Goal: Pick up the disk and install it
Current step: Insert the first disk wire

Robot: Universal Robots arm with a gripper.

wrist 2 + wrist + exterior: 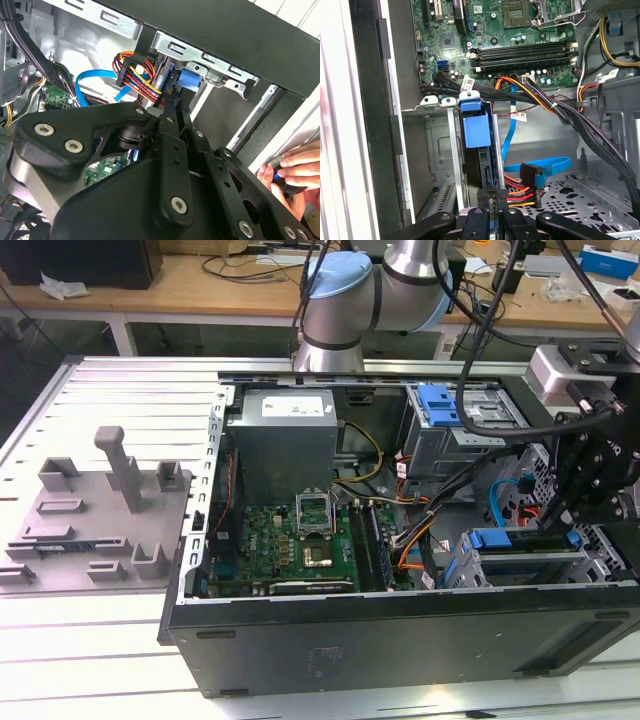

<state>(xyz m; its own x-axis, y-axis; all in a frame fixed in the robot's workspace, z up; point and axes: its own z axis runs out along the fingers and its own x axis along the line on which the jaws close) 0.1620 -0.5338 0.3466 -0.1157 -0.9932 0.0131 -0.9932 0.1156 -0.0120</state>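
In the first wrist view the black gripper stands at the bottom centre of the frame, its fingers drawn close together on the lower edge of the disk. The disk stands on edge in the metal drive cage, its blue carrier reaching up from the fingertips to the middle of the frame, with a white-and-blue tab at its top. Just right of the fingertips a bundle of red, orange and yellow wires ends in a black plug, and a blue data cable loops beside it. Beyond the cage, in the upper half, lies the green motherboard with its memory slots.

In the second wrist view the gripper's black linkage takes up the lower half of the frame, and its narrow fingers reach up to the blue carrier at upper centre, under the cage's metal rails. A person's hand grips a small dark object at the right edge.

In the exterior view the gripper hangs at the right of the frame over the lower right corner of the open computer case, touching the blue carrier there. A second blue carrier sits in the upper bay, and a grey fixture plate lies at left on the table.
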